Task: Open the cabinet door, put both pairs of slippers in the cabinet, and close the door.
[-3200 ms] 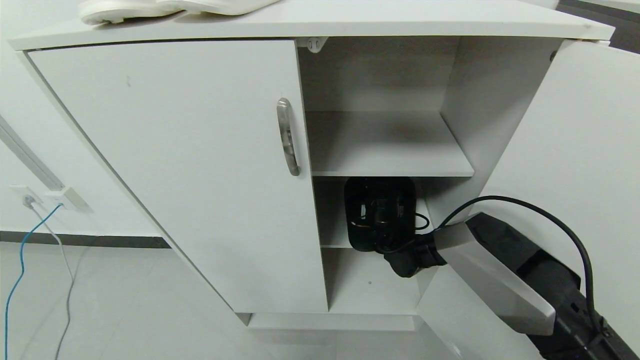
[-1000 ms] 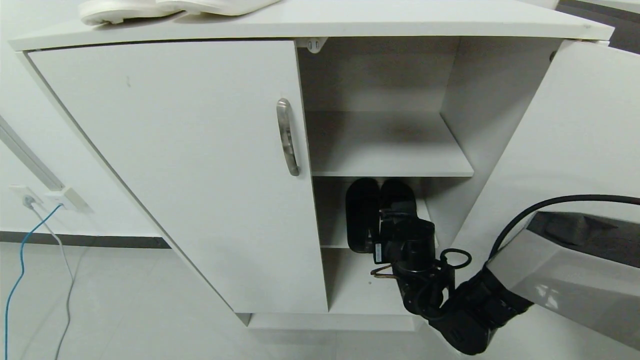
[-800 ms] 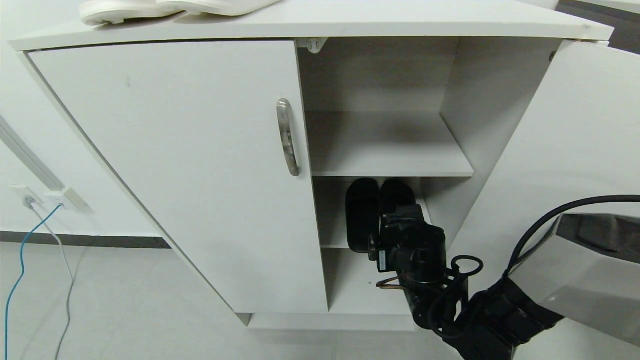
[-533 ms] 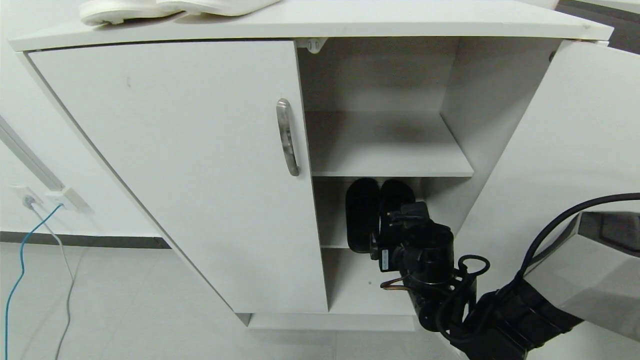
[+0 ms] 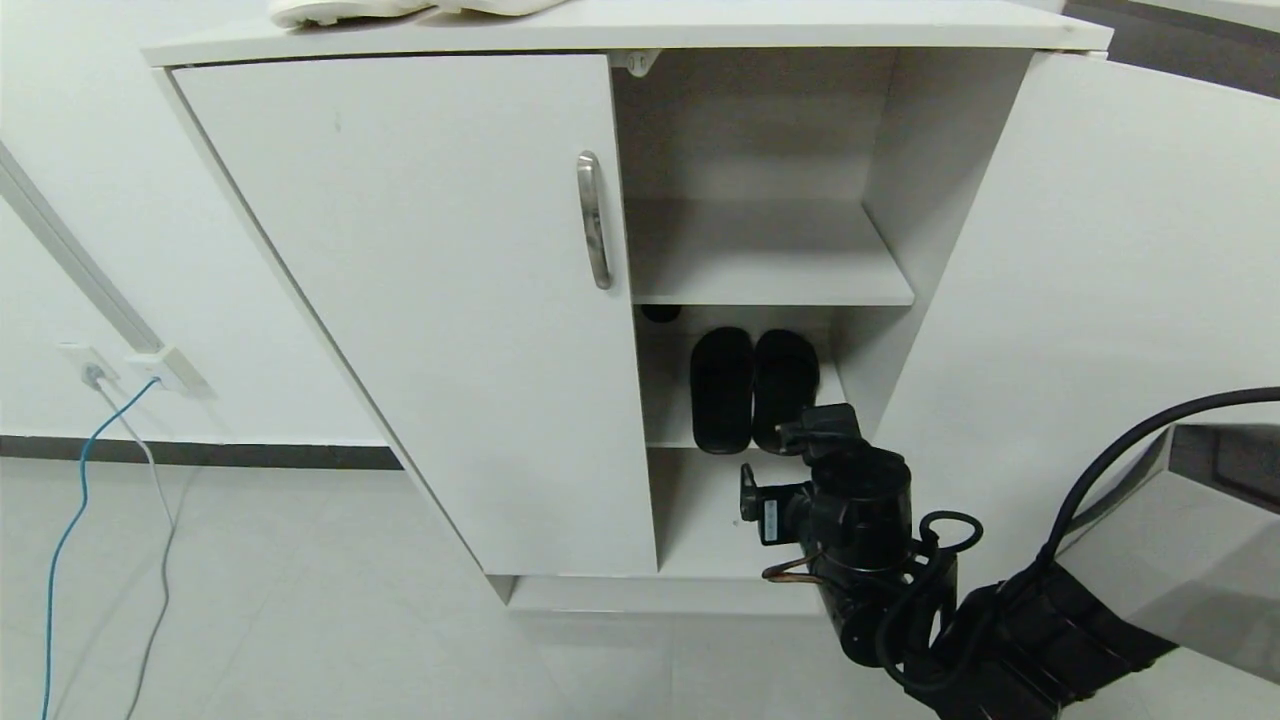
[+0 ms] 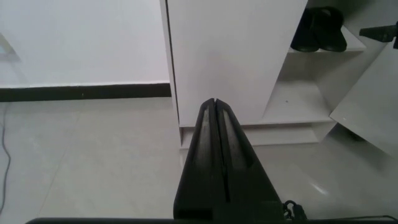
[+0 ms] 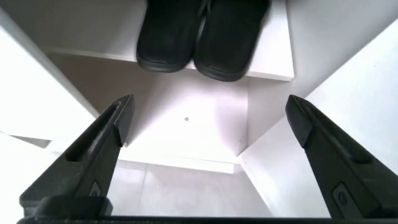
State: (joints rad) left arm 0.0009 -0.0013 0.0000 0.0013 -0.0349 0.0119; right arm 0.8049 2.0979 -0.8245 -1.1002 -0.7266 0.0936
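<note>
Left gripper point(image 6: 214, 121): fingers pressed together, nothing held, facing the closed left door point(image 5: 430, 280). White slippers point(image 5: 400, 8) lie on the cabinet point(image 5: 800, 30) top. Black slippers point(image 5: 755, 388) sit side by side on the middle shelf. Right gripper point(image 7: 208, 115): fingers spread wide, empty, with the black pair just beyond the fingertips, untouched. Right door point(image 5: 1080, 250) stands open.

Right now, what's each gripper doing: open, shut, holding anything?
Left gripper: shut, holding nothing.
Right gripper: open, empty, in front of the black slippers.
</note>
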